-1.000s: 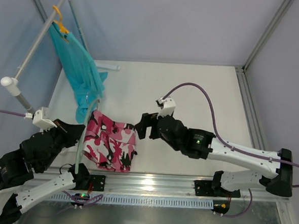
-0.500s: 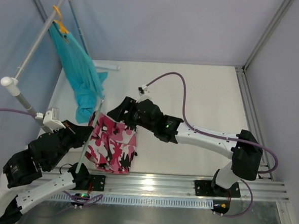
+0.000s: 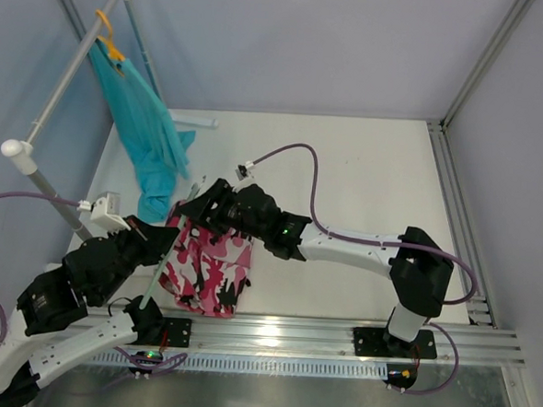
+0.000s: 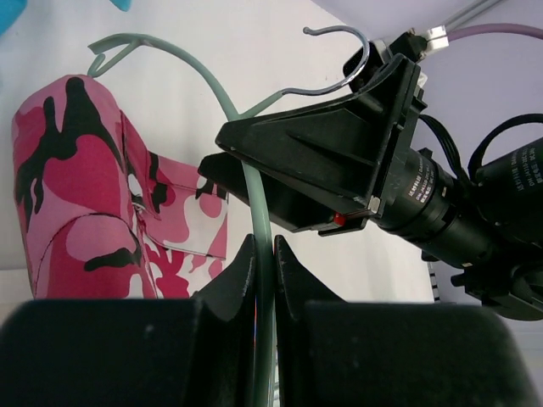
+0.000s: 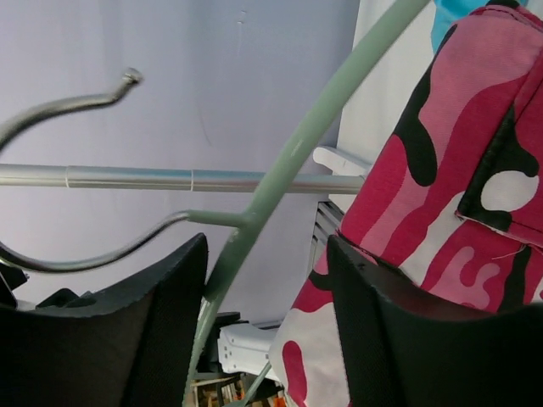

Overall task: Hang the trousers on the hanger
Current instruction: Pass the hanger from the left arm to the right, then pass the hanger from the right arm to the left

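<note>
The left gripper (image 4: 264,254) stays clamped tight on the hanger (image 5: 293,157) rod. The trousers (image 3: 208,264) lie just beyond its fingertips, beside that rod. The right gripper (image 5: 265,280) has swung in from well apart. It now straddles the hanger's neck with jaws apart, trousers against its right finger, so a second grip seems next.

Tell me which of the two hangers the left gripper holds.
The pale mint-green hanger, clamped in the left gripper; the orange hanger hangs on the white rack, carrying the teal garment.
</note>
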`<state>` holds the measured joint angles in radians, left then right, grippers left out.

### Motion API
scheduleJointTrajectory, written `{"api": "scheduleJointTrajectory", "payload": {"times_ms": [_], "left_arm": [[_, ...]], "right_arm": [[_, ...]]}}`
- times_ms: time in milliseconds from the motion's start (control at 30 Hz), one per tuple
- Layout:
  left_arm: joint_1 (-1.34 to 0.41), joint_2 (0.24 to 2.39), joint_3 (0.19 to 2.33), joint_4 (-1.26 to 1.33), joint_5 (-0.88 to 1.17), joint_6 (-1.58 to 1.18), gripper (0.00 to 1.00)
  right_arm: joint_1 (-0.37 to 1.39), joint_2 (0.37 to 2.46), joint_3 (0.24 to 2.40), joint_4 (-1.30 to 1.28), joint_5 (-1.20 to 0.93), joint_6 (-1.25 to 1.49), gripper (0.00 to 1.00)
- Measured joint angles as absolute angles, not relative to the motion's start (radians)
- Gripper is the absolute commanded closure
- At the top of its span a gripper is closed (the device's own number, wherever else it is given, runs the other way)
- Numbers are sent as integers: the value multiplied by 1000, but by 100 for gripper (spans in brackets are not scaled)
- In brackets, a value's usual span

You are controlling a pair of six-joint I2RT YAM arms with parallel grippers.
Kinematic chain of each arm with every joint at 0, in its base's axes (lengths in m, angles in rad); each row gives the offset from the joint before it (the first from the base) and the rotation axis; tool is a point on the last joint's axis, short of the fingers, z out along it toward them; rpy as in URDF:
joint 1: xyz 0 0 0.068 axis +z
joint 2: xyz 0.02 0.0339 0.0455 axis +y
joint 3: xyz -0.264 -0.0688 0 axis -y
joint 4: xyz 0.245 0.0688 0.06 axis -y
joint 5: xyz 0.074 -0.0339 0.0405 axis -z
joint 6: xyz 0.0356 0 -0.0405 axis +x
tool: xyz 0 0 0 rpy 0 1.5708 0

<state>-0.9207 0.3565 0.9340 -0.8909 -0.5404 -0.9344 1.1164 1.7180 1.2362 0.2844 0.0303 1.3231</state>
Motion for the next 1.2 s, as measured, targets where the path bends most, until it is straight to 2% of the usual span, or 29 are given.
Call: {"api": "scheduleJointTrajectory", "payload": {"times_ms": [100, 133, 233, 367, 400, 500, 533, 633, 733, 933, 1200], "left_arm": [[-921, 364, 928, -891, -537, -933, 100], [-921, 365, 928, -890, -537, -933, 100], [-921, 361, 926, -894, -515, -935, 100], [-924, 356, 931, -878, -491, -935, 99], [-923, 355, 938, -876, -485, -936, 96], [-923, 360, 974, -888, -474, -944, 79], [-923, 363, 991, -893, -469, -949, 69], [-923, 366, 1016, -894, -458, -963, 55], [-923, 366, 1012, -896, -432, -971, 47], [-923, 340, 938, -870, -341, -979, 38], [-923, 322, 837, -740, -252, -942, 38]], "right_arm": [[1121, 1729, 1259, 281, 30, 1322, 62], [1122, 1729, 1266, 281, 33, 1318, 79], [1122, 1729, 1282, 293, 34, 1335, 96], [1133, 1728, 1290, 269, 34, 1300, 96], [1131, 1728, 1290, 259, 36, 1286, 96], [1126, 1728, 1290, 248, 35, 1263, 96], [1125, 1728, 1290, 246, 34, 1257, 96], [1127, 1728, 1290, 245, 35, 1245, 96], [1131, 1728, 1290, 246, 35, 1238, 96], [1132, 1709, 1269, 270, 41, 1244, 96], [1132, 1641, 1233, 311, 67, 1295, 96]]}}
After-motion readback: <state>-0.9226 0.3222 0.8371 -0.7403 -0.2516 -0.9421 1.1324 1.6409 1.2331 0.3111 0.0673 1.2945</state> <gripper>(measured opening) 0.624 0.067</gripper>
